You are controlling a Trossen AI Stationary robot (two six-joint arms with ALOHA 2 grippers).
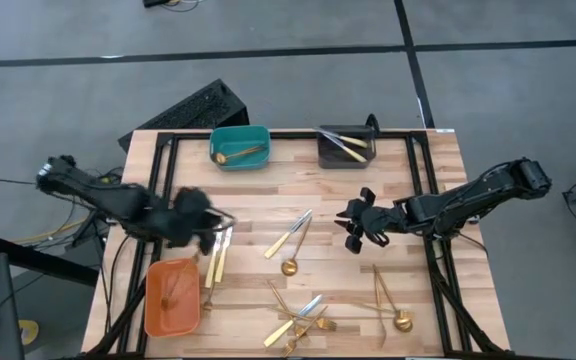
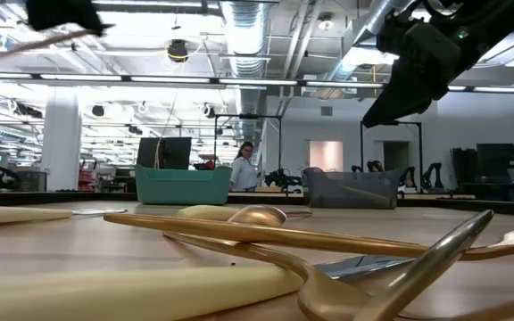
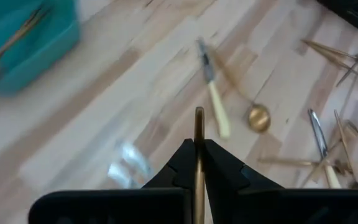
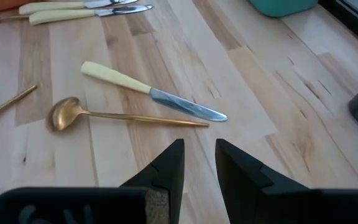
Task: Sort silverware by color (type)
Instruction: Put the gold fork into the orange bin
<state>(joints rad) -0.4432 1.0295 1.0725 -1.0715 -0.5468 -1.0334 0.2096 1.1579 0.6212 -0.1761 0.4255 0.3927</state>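
Observation:
My left gripper hangs above the table's left half, shut on a slim gold piece of silverware. My right gripper is open over the middle right, with nothing between its fingers. Below and ahead of it a cream-handled knife and a gold spoon lie flat on the wood. More silverware lies in a pile near the front edge, and two cream-handled knives lie by the orange bin. The teal bin holds gold pieces and the grey bin holds cream-handled knives. My left gripper pinches the gold piece's thin shaft between its two fingers. The shaft lies along the fingers, and its free end sticks out past their tips. It is lifted clear of the table. The end behind the fingers is hidden.
A gold spoon and thin gold pieces lie at the front right. Black frame rails run along the table's sides and back. Bare wood shows between the two grippers and the far bins. A person stands in the room far behind the table.

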